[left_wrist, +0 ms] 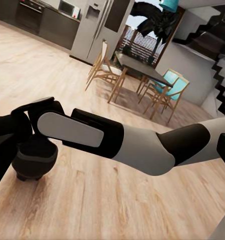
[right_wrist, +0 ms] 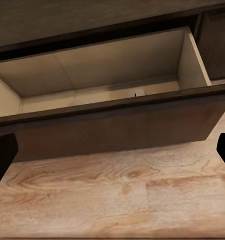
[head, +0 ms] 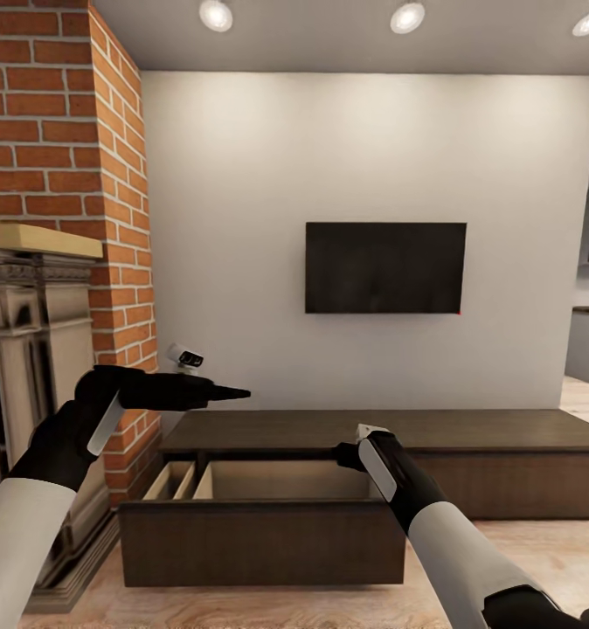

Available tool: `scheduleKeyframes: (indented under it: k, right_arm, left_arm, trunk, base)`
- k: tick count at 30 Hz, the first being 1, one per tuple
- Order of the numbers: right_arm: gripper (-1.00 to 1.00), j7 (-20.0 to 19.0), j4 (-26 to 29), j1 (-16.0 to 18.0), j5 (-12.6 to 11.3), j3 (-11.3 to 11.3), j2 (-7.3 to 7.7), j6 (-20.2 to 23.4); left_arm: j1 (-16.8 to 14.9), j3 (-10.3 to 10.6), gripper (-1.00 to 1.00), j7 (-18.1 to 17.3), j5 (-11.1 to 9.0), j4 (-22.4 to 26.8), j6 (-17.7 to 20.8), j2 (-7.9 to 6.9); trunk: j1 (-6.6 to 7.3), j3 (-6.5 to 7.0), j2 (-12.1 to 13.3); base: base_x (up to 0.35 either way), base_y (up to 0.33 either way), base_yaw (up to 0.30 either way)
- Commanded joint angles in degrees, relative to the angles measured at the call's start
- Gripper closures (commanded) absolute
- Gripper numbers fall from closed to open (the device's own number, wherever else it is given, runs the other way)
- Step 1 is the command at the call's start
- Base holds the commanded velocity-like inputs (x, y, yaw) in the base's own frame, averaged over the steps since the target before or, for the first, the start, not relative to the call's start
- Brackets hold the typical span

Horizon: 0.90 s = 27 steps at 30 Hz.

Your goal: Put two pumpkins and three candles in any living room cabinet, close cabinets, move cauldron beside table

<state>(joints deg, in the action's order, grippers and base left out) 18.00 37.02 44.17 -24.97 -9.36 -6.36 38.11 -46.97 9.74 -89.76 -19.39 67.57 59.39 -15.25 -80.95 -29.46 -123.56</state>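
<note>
— Cabinet runs low along the white wall under the TV, and 1 drawer at its left end is pulled out, pale inside, what looks like a small white candle in it.

— And the cauldron?

— On the wood floor, just behind the right forearm.

— Grippers?

— Right gripper hangs over the floor before the drawer front, 2 fingers spread wide apart, holding nothing. Left gripper is raised beside the brick fireplace, its fingers spread wide apart, empty.
</note>
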Motion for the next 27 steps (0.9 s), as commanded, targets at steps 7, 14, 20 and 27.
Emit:
scheduleKeyframes:
  k: [7,14,20,27]
  right_arm:
    - [-1.00,0.5,0.1,0.0,-0.6,-0.2,-0.03,0.1]
    - [-1.00,0.5,0.1,0.0,-0.6,-0.2,-0.05,0.1]
    - [-1.00,0.5,0.1,0.0,-0.6,-0.2,-0.05,0.1]
    - [-1.00,0.5,0.0,0.0,-0.6,-0.2,0.00,0.0]
  left_arm:
    - [-0.1,-0.1,-1.00,-0.2,0.0,-0.1,0.6,-0.07]
    - [-0.1,-0.1,-1.00,-0.2,0.0,-0.1,0.6,-0.07]
    - [-0.1,0.1,-1.00,-0.2,0.0,-0.1,0.6,-0.01]
    - [-0.1,-0.2,-1.00,2.8,0.0,-0.4,0.6,-0.36]
  trunk:
    - [1.57,1.18,2.8]
    - [3.11,2.44,5.6]
    - [4.43,3.52,8.0]
    - [4.65,3.70,8.4]
  base:
    - [-0.196,0.000,0.000]
    - [-0.184,0.000,0.000]
    - [-0.151,0.000,0.000]
    - [-0.052,0.000,0.000]
